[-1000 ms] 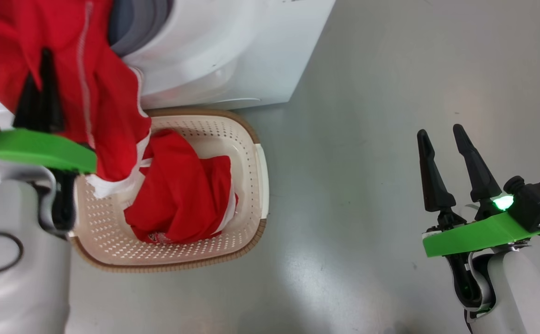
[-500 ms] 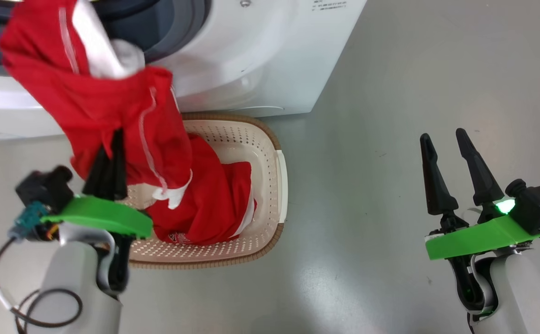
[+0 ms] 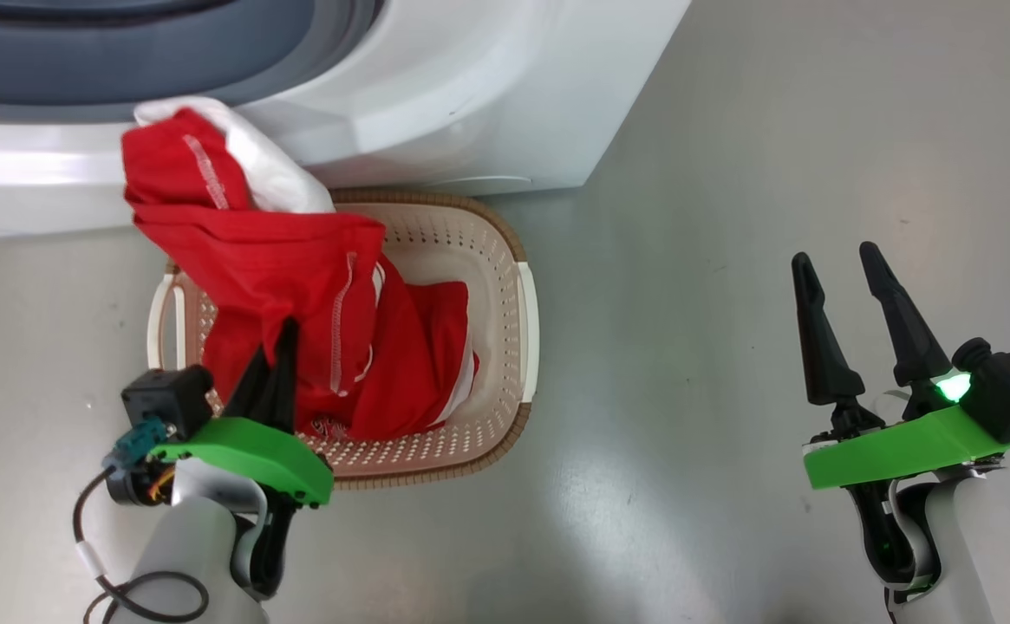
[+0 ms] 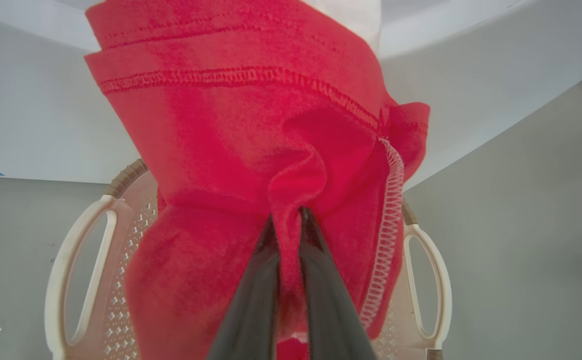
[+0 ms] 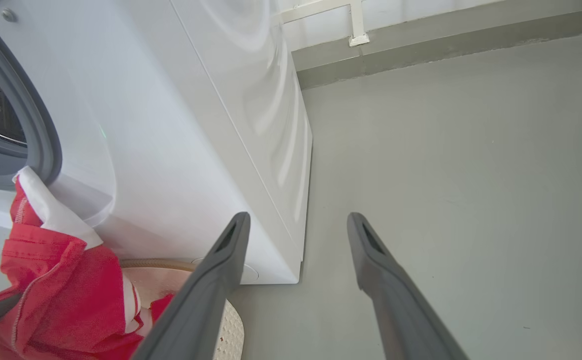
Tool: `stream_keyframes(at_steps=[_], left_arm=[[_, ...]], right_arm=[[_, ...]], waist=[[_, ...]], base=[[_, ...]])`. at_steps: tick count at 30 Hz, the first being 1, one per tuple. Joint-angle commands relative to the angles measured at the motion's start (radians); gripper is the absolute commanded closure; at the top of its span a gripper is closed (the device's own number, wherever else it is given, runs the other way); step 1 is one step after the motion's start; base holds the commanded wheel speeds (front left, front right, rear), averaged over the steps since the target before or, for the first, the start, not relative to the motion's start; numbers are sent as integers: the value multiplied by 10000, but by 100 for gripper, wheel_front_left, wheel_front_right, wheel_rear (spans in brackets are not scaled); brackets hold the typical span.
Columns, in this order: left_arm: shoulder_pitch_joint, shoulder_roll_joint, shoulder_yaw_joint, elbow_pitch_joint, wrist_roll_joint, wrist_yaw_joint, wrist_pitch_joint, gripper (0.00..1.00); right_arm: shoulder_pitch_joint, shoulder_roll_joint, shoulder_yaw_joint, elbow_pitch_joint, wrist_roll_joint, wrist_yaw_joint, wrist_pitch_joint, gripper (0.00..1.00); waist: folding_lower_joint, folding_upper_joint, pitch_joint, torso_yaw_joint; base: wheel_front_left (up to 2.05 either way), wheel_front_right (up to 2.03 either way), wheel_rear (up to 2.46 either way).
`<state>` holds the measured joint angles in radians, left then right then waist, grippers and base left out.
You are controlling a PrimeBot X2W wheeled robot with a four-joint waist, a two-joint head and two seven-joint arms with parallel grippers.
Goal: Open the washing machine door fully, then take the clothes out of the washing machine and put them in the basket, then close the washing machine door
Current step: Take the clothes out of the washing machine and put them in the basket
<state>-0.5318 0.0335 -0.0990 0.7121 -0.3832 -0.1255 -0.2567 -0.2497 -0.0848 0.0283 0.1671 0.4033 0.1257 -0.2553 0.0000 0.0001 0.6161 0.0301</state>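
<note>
My left gripper point(image 3: 275, 342) point(image 4: 286, 217) is shut on a fold of the red clothes point(image 3: 279, 269) point(image 4: 251, 150), which hang over the cream basket point(image 3: 487, 260) point(image 4: 78, 250) on the floor. More red fabric with white panels point(image 3: 422, 355) lies inside the basket. The white washing machine point(image 3: 470, 95) point(image 5: 181, 140) stands right behind the basket, its grey rubber ring point(image 3: 166, 52) point(image 5: 36, 130) showing around the opening. The washing machine door is out of view. My right gripper point(image 3: 843, 269) point(image 5: 295, 220) hangs open over bare floor, far right of the basket, holding nothing.
Grey floor point(image 3: 730, 217) stretches to the right of the machine and the basket. A wall base with a white bracket point(image 5: 358, 35) runs behind the machine in the right wrist view. A black cable point(image 3: 93, 555) loops off my left forearm.
My left gripper has come down and toward me with the garment, pulling it from the drum opening to above the basket. The head view has also shifted. The right gripper stays still.
</note>
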Motion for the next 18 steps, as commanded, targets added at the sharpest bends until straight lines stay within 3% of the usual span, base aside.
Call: stream_keyframes(at_steps=[1, 18], left_arm=[[138, 209, 202, -56, -62, -52, -51, 100], [-1088, 170, -636, 1721, -607, -52, -51, 100]], right_arm=[[128, -29, 193, -250, -87, 50, -65, 0], [-94, -127, -63, -564, -279, 50, -65, 0]], waist=[[0, -1, 136, 24], [0, -1, 1364, 219]], base=[[0, 0, 0], [0, 0, 0]])
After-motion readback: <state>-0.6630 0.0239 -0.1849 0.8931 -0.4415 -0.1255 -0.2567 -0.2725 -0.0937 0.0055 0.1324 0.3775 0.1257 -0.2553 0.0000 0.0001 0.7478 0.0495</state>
